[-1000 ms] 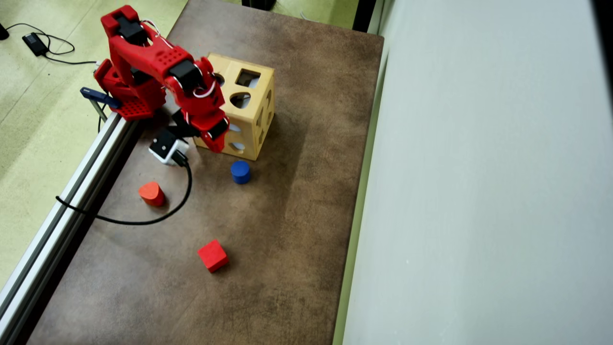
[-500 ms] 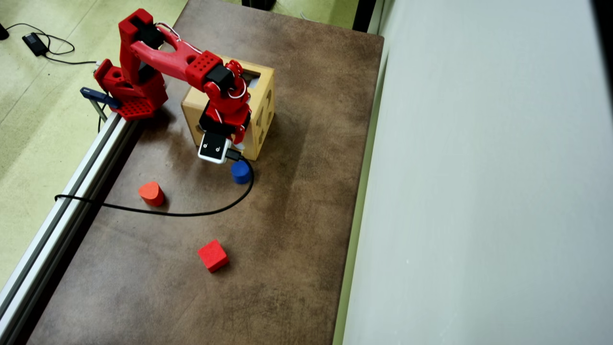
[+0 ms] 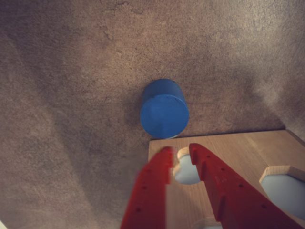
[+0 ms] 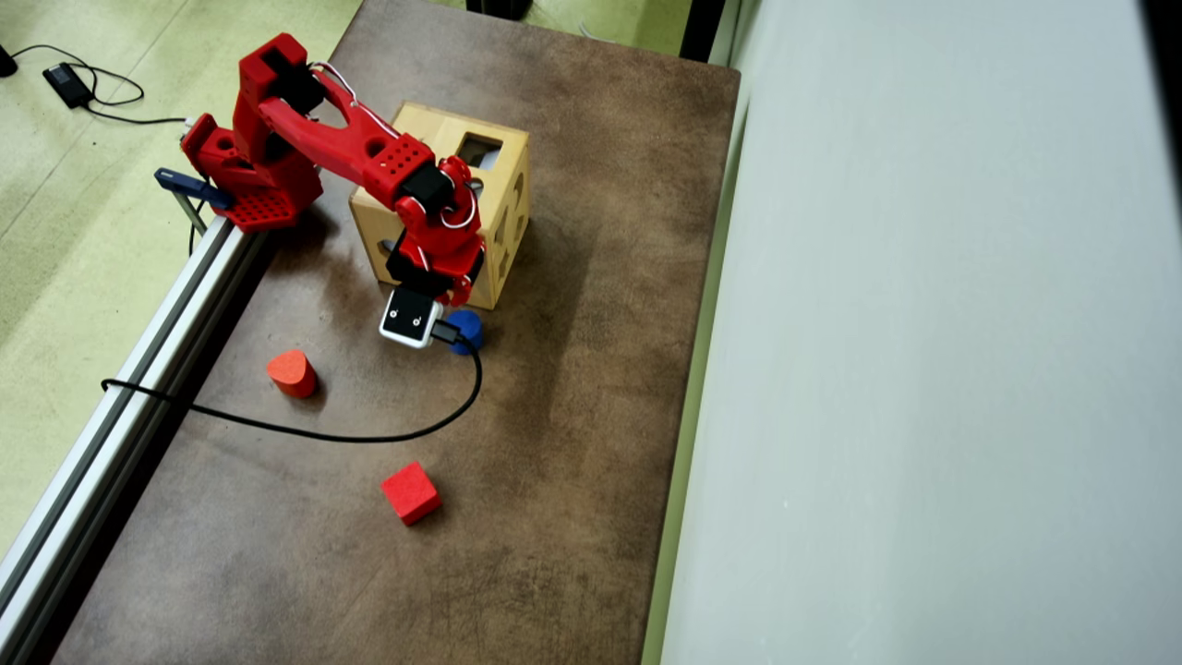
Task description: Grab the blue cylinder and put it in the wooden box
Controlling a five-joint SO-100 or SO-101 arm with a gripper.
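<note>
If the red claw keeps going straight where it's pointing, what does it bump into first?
Probably the blue cylinder. The gripper hangs beside the wooden box edge, its tips aimed toward the cylinder just beyond, though depth is hard to judge.

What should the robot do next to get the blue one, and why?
Probably open wider and reach down beside the wooden box. The end effector hangs empty beside the box, fingers nearly together, while the blue cylinder stands on the table beside the box.
</note>
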